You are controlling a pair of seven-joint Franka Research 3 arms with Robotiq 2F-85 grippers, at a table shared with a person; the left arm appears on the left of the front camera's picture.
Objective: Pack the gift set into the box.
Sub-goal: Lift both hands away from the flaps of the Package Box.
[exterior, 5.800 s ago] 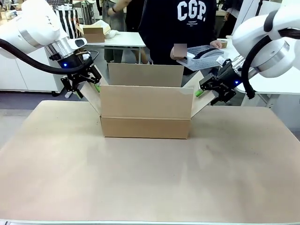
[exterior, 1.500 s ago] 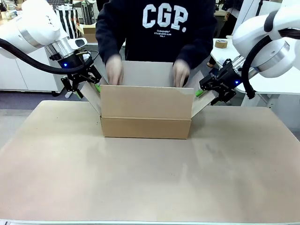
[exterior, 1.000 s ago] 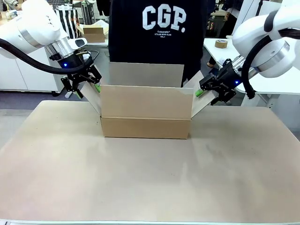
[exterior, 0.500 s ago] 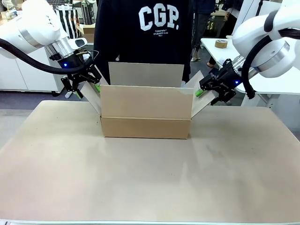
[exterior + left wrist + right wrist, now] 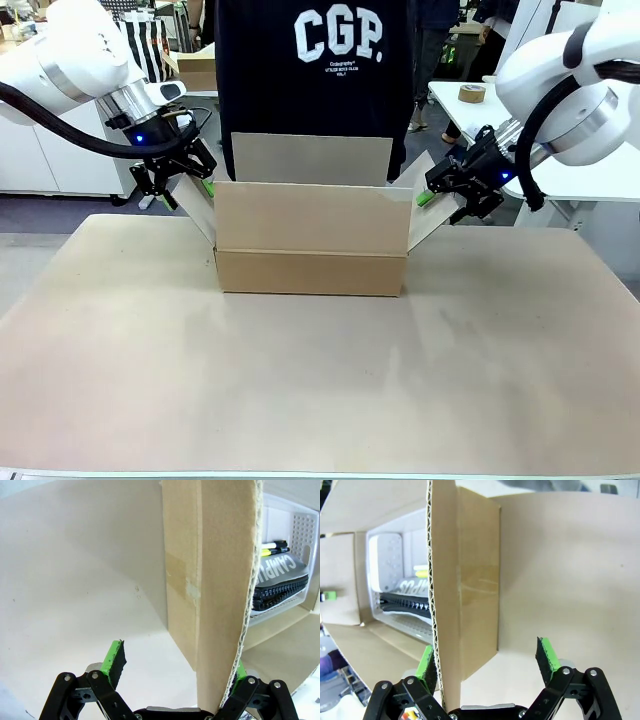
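In the box (image 5: pixel 310 235) the gift set (image 5: pixel 278 580) is now sitting, the person's hands having gone; left fingers (image 5: pixel 114 659) and right fingers (image 5: pixel 547 655) are gaping open astride the flaps (image 5: pixel 215 580); packing seems done.

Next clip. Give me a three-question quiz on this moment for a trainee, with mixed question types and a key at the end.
1. True or false: the left claw is clamped shut on a side flap of the box.
2. What lies inside the box? A) a white basket holding a black zip case; B) a glass bottle; C) a folded shirt.
3. Fill in: the person stands at the ___ side of the box.
Key: 1 false, its jaws stand wide with the flap edge between them; 2 A; 3 far.
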